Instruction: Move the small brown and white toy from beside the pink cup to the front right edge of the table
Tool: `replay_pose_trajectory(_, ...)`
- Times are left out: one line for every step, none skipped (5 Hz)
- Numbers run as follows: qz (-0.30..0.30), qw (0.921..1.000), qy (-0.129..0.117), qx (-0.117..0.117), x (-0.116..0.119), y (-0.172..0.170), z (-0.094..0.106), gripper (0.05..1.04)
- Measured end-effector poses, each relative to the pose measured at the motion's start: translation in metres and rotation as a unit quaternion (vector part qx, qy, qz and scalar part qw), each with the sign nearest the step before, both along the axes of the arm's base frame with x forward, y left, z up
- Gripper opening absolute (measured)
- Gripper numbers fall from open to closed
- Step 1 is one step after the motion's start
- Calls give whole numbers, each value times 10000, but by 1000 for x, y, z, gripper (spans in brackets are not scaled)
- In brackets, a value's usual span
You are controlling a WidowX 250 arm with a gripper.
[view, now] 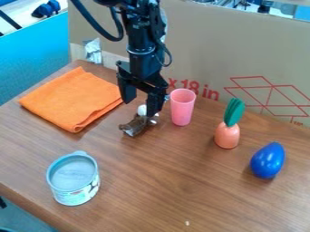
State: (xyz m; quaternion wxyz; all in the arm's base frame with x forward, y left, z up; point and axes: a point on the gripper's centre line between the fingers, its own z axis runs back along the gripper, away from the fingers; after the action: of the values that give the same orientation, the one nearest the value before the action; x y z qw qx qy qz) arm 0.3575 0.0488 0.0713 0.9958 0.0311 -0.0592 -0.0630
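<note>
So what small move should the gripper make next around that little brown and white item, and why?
I'd probably ease the gripper slightly lower before closing: its fingers are apart, and the brown and white item lies low by their tips. I'd avoid drifting toward the pink cup, standing close by.

Bright, diffuse light — soft shadows; small glint on blue object (pixel 268 161)

A folded orange cloth (pixel 72 99) and a round, grey-lidded can (pixel 74 180) share a brown wood-grain bench (pixel 157 186) with an upright pink cup (pixel 182 108), a green-topped orange toy vegetable (pixel 227 136) and a glossy blue teardrop-shaped object (pixel 268 160) before tan cardboard (pixel 242 50).
</note>
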Motion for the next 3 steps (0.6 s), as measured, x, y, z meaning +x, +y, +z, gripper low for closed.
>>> replay_pose_trajectory(-59, 9999, 64, -76, 0, -1, -7, 1011)
replay_pose_trajectory(-113, 9991, 283, -295, -4, -3, -25, 1011)
replay_pose_trajectory(-21, 9979, 453, -460, -6, 1, -40, 960)
